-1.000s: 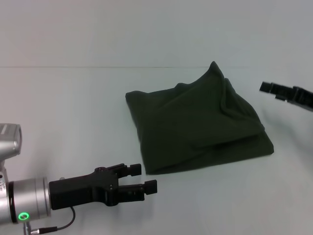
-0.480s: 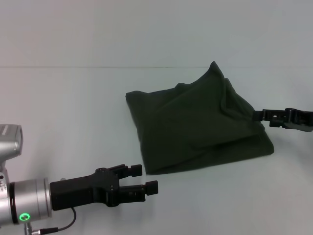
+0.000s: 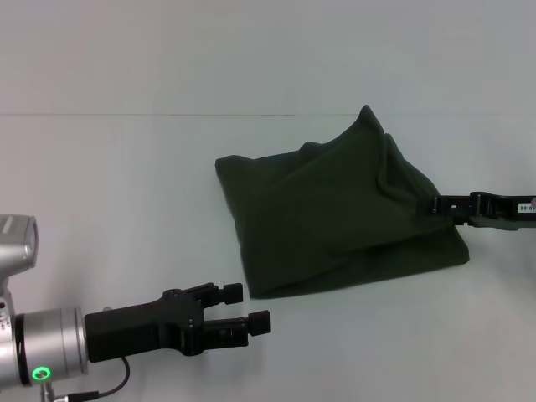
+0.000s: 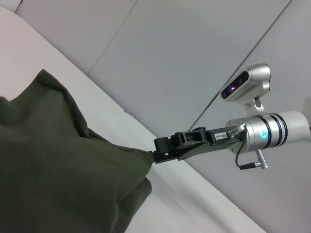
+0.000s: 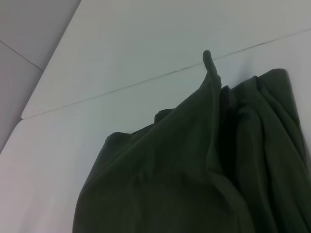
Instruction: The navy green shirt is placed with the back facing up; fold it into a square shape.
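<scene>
Right now your shirt (image 3: 335,218) lies folded into a rough, bunched four-sided bundle on the pale tabletop (image 3: 126,184), a little right of centre in the head view. It is not flat: one corner stands up in a peak at the far side, and soft ridges and folds run across its top. Only plain dark green cloth shows. Your right end effector (image 3: 433,205) reaches in from the right, low and roughly level, with its tip touching the shirt's right edge just above the near right corner. From the left wrist view you see that same end effector (image 4: 158,153) meeting the cloth where the fabric is drawn to a point, so it looks closed on the shirt's edge, though the fingertips themselves are partly buried in the fabric. Your left end effector (image 3: 251,308) sits near the front left of the tabletop, pointing right toward the shirt's near left corner but clear of it, touching nothing. Its two fingers (image 3: 232,291) are set fully apart, with nothing between them. The right wrist view gives you only the shirt (image 5: 194,170) up close, with its raised peak against the tabletop (image 5: 146,39).
</scene>
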### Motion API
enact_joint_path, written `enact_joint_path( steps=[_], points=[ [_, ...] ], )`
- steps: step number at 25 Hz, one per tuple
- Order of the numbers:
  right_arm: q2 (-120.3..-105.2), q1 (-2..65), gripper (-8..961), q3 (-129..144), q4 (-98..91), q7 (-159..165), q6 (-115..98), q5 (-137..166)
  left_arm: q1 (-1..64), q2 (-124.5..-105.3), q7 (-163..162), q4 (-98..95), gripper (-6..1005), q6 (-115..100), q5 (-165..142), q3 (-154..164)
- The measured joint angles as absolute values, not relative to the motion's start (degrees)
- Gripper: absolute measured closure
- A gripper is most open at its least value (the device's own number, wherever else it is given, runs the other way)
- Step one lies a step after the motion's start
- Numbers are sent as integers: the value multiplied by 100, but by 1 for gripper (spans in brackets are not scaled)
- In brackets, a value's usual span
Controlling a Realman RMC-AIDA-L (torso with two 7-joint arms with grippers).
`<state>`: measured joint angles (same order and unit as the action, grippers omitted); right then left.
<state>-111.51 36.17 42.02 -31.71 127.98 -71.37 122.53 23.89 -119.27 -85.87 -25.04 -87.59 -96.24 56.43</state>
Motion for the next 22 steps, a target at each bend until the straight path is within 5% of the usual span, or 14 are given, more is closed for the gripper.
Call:
enact_joint_path(
  steps=[8, 22],
  points=[
    [-11204, 3594, 127, 4193, -3256, 12736, -7127, 12247, 2369, -11935, -8587, -2505, 65, -8767, -9624, 5643],
    [-11205, 3594, 735, 4170, -3261, 12770, -7148, 12258, 2364, -11935, -8587, -2505, 65, -8772, -9624, 5642]
  ],
)
